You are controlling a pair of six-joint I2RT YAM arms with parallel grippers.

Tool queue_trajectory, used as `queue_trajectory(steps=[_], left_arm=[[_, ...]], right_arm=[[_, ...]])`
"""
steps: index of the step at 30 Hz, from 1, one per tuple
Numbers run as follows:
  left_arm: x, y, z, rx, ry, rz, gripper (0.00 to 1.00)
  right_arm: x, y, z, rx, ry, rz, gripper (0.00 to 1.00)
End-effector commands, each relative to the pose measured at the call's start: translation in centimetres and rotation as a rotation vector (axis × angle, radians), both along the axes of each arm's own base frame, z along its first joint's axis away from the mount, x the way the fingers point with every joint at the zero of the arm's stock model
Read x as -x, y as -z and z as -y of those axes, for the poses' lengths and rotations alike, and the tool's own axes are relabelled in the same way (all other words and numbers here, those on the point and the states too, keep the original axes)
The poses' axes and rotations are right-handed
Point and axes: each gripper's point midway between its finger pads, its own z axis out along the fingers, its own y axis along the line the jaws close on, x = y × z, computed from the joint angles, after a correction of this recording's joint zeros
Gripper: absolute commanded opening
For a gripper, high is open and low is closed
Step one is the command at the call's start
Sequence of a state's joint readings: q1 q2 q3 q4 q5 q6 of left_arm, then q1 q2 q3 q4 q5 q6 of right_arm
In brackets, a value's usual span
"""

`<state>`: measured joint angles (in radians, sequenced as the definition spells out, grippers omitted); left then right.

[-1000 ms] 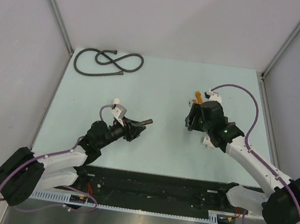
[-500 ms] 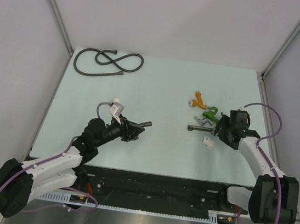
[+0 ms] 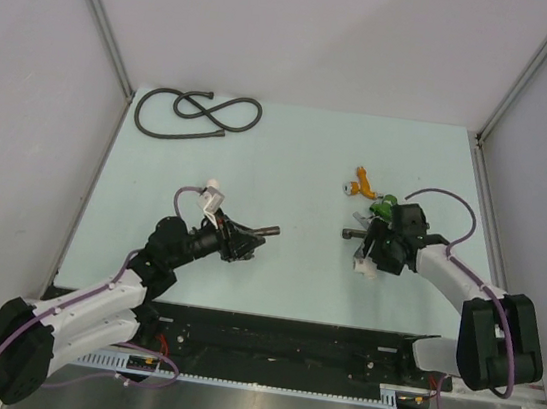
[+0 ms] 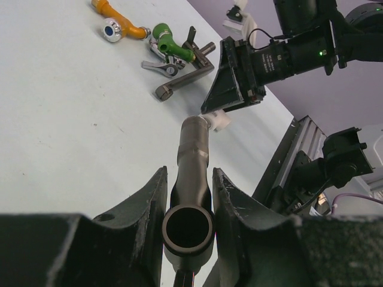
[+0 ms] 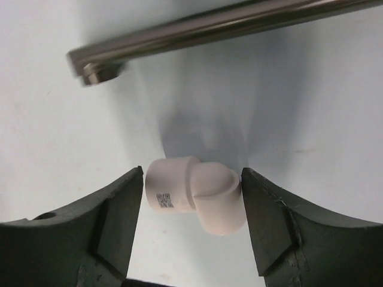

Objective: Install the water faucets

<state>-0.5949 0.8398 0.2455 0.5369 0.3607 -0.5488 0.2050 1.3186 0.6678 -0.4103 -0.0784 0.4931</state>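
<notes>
My left gripper (image 4: 188, 179) is shut on the short stubby water faucet (image 4: 194, 149), a dark metal tap whose open round end faces the camera. It hangs well above the table left of centre (image 3: 249, 237). The long-pipe water faucet (image 3: 358, 234) lies on the table right of centre, and its thin pipe (image 5: 227, 24) crosses the top of the right wrist view. My right gripper (image 5: 192, 179) is open and low over a white elbow fitting (image 5: 194, 194). One jaw stands on each side of the fitting, very close to it.
An orange tap (image 3: 362, 183), a green tap (image 3: 384, 209) and small metal levers (image 4: 161, 66) lie in a cluster beside the long faucet. A coiled black hose (image 3: 197, 112) lies at the far left. Walls and frame posts close in the table's sides.
My right arm pulled back from the cluster of taps, then swung down and left over the white fitting, its jaws now straddling it. The left arm with its faucet has barely moved.
</notes>
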Motion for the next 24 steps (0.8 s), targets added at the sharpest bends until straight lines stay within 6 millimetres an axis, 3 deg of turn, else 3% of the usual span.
queue_trajectory(steps=[1, 4, 9, 13, 16, 19, 24], left_arm=[[0.0, -4.6, 0.4, 0.094, 0.027, 0.087, 0.00], [0.0, -4.9, 0.4, 0.097, 0.028, 0.091, 0.00], [0.2, -5.1, 0.3, 0.097, 0.033, 0.093, 0.00], [0.3, -5.7, 0.4, 0.105, 0.042, 0.101, 0.00], [0.4, -6.1, 0.4, 0.114, 0.049, 0.102, 0.00], [0.7, -6.6, 0.4, 0.116, 0.058, 0.104, 0.00], [0.7, -7.4, -0.2, 0.117, 0.038, 0.122, 0.00]], right_arm=[[0.7, -0.4, -4.3, -0.076, -0.077, 0.006, 0.70], [1.4, -0.9, -5.0, -0.066, -0.119, 0.009, 0.72], [2.1, -2.2, -3.1, -0.027, -0.115, 0.026, 0.74], [2.7, -2.0, -4.0, -0.035, -0.190, 0.016, 0.76], [3.1, -1.0, -6.0, -0.046, -0.241, -0.008, 0.75], [3.6, -0.9, -9.2, -0.095, -0.285, 0.001, 0.73], [5.2, -2.6, -15.5, -0.164, -0.388, 0.070, 0.70]])
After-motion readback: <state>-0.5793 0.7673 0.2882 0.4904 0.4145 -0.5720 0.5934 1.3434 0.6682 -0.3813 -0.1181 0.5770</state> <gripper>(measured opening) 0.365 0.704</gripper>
